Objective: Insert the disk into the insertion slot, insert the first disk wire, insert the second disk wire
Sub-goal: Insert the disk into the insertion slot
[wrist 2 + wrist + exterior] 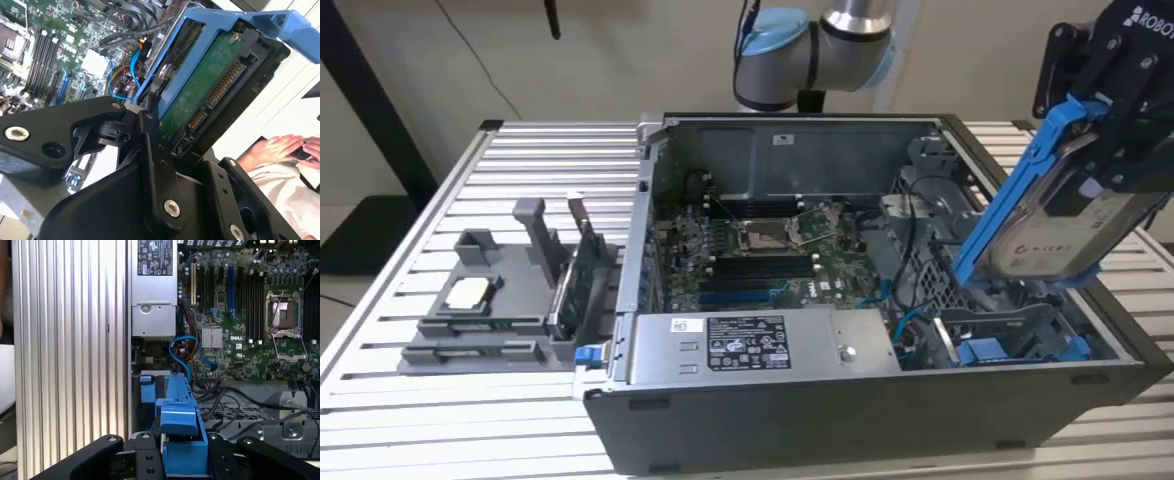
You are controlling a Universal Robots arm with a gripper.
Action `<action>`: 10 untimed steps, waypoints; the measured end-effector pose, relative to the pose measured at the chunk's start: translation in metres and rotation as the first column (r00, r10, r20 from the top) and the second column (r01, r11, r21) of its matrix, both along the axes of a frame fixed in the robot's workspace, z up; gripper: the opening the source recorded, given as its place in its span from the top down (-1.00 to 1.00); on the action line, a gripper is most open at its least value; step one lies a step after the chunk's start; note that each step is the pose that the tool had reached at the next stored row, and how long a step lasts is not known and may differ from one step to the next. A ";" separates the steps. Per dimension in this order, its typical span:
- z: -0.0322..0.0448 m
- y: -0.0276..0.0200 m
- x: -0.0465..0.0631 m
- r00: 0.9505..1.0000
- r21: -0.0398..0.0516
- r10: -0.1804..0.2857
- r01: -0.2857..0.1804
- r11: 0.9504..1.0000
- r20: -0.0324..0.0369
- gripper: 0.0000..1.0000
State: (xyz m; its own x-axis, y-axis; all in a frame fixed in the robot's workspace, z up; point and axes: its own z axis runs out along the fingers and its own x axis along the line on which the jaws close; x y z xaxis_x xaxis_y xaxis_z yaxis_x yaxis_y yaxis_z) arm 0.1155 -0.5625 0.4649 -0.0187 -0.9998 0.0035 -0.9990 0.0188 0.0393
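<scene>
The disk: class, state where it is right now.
The disk hangs tilted at the exterior view's right, clamped in the pincer, above the insertion slot in the computer case.

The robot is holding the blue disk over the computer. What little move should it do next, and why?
Probably lower it a little. The hand grips the disk, tilted, above the insertion slot and not yet in its blue rails.
</scene>
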 end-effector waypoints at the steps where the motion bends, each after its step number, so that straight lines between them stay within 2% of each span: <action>1: -0.0011 0.0000 0.000 1.000 0.000 0.000 0.000 1.000 0.000 0.35; 10: -0.0074 0.0000 0.000 1.000 0.000 0.000 0.000 1.000 0.000 0.35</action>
State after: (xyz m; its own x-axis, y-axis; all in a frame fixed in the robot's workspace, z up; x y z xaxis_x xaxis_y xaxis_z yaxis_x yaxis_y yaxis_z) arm 0.1155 -0.5625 0.4576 -0.0187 -0.9998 0.0036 -0.9990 0.0188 0.0393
